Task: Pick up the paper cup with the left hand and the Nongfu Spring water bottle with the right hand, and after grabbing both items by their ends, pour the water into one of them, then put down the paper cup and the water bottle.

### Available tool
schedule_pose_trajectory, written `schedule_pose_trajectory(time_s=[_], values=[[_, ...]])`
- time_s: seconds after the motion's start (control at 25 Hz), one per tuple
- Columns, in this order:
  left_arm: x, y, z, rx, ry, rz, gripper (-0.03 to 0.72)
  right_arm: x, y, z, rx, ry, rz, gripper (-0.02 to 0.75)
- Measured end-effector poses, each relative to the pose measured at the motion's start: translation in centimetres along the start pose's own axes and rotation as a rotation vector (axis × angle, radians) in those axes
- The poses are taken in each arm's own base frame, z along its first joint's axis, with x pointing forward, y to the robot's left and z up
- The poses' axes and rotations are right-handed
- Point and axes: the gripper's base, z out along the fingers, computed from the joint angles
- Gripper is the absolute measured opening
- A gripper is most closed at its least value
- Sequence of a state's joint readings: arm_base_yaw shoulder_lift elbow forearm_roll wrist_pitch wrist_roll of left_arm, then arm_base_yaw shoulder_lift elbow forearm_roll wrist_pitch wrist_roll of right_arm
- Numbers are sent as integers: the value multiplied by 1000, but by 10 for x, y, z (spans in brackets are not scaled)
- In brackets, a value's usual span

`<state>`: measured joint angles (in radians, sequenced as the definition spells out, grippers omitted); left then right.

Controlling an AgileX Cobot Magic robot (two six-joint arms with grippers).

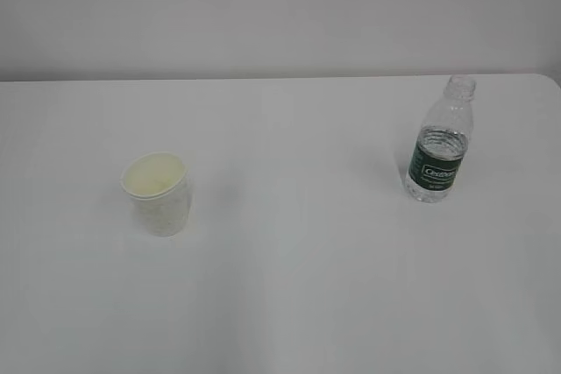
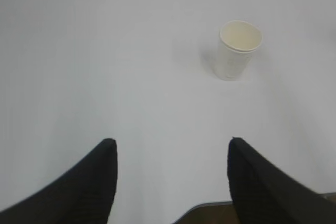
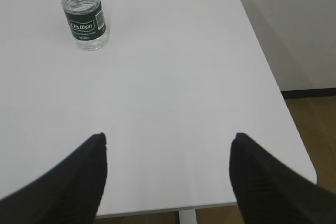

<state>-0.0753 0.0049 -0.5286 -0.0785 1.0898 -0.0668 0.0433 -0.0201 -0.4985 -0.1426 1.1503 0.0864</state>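
The paper cup (image 1: 158, 193) stands upright on the white table, left of middle, its cream inside showing; the left wrist view has the paper cup (image 2: 237, 50) far ahead and to the right. The C'estbon water bottle (image 1: 436, 144) stands upright at the right, capless, with water in its lower part; in the right wrist view the bottle (image 3: 84, 16) is at the far upper left. My left gripper (image 2: 171, 141) is open over the table's near edge, nothing between its fingers. My right gripper (image 3: 168, 136) is open too, over the near right part of the table. Neither arm shows in the exterior view.
The white table (image 1: 298, 269) runs to a pale wall at the back. Its rounded right edge (image 3: 294, 145) drops to a brown floor (image 3: 315, 124), and the near edge (image 2: 210, 205) lies just under the left fingers.
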Motion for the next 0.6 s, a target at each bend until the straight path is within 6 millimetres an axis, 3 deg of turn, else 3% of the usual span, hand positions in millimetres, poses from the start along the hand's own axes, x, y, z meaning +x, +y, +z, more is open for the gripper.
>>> schedule_pose_trajectory(time_s=[0.6], values=[[0, 0, 0, 0, 0, 0, 460, 0, 0, 0, 0, 0, 0, 552]])
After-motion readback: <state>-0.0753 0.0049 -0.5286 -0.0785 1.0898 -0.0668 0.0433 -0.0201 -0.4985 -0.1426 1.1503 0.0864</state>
